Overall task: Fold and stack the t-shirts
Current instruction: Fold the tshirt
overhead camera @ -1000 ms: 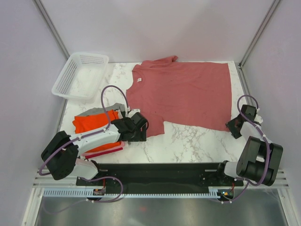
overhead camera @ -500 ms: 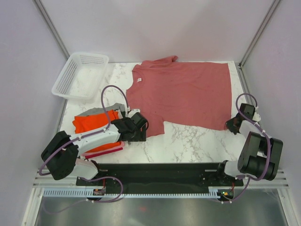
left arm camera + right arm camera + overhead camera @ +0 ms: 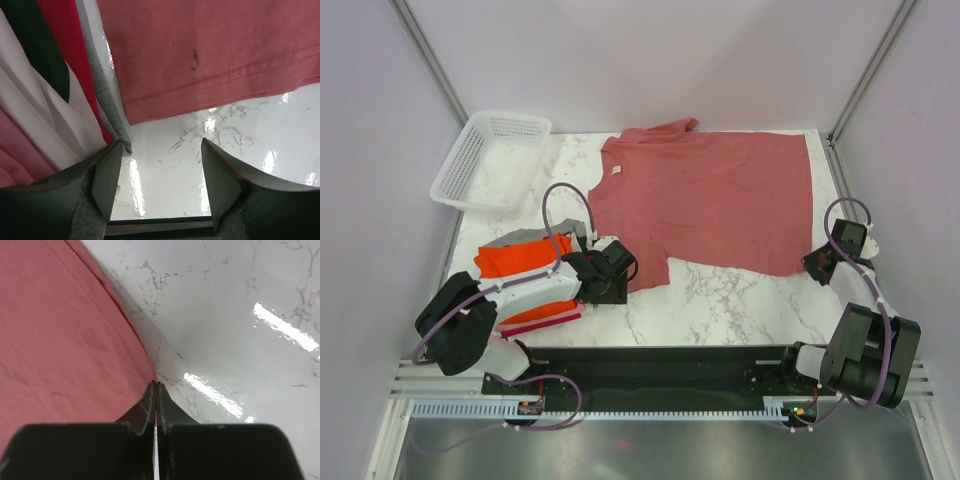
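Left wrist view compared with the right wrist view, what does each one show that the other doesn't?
Only the left wrist: the folded stack of grey, orange-red and pink-white tees, beside the open left gripper. Only the right wrist: the right gripper shut at the edge of the pinkish-red t-shirt; whether it pinches cloth is unclear. Both: that t-shirt's hem and the marble table.

You have a plain dusty pinkish-red cloth t-shirt (image 3: pixel 710 200) spread flat on the marble bench (image 3: pixel 720 305), collar toward the left. At your left sits a folded stack: a bright orange-red tee (image 3: pixel 515 262) on top, a grey tee (image 3: pixel 525 238) showing at its far edge, a pink-and-white tee (image 3: pixel 540 318) at its near edge
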Action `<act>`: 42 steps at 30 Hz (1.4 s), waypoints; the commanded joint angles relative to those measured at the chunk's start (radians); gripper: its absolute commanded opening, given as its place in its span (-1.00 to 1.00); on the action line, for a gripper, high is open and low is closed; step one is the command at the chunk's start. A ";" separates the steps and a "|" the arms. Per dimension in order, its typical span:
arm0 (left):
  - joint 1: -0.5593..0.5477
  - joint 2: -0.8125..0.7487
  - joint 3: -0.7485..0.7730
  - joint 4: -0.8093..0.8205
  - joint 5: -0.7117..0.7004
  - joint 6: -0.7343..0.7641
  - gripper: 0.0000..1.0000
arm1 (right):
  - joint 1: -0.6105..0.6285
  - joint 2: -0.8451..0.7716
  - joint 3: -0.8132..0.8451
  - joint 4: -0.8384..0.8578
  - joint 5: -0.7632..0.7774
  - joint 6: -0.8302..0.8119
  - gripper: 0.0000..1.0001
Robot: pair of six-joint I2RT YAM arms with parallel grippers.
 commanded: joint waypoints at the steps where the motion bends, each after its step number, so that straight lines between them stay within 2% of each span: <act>1: 0.003 0.039 0.043 -0.009 -0.032 0.006 0.40 | 0.006 -0.032 0.015 -0.011 -0.005 -0.025 -1.00; 7: 0.003 0.115 0.078 -0.008 -0.073 -0.023 0.23 | 0.006 -0.067 0.001 -0.014 -0.019 -0.049 -1.00; 15: 0.010 0.172 0.094 -0.014 -0.104 -0.035 0.22 | 0.006 -0.079 -0.012 -0.014 -0.036 -0.062 -1.00; 26: 0.058 0.134 0.068 -0.019 -0.098 -0.037 0.19 | 0.006 -0.069 -0.007 -0.013 -0.050 -0.068 -1.00; 30: 0.084 0.135 0.066 -0.017 -0.095 -0.026 -0.03 | 0.004 -0.066 -0.008 -0.010 -0.054 -0.068 -1.00; 34: 0.110 0.148 0.051 -0.003 -0.075 -0.012 -0.05 | 0.006 -0.073 -0.010 -0.013 -0.053 -0.071 -1.00; 37: 0.119 0.154 0.037 0.027 -0.040 0.000 -0.29 | 0.006 -0.084 -0.012 -0.014 -0.047 -0.071 -1.00; 39: 0.122 0.161 0.034 0.033 -0.027 0.002 -0.85 | 0.006 -0.084 -0.010 -0.014 -0.050 -0.069 -1.00; 40: 0.122 0.162 0.034 0.035 -0.027 -0.005 -0.96 | 0.006 -0.083 -0.008 -0.014 -0.053 -0.068 -1.00; 42: 0.122 0.157 0.038 0.040 -0.030 -0.002 -0.96 | 0.006 -0.083 -0.004 -0.018 -0.057 -0.069 -1.00</act>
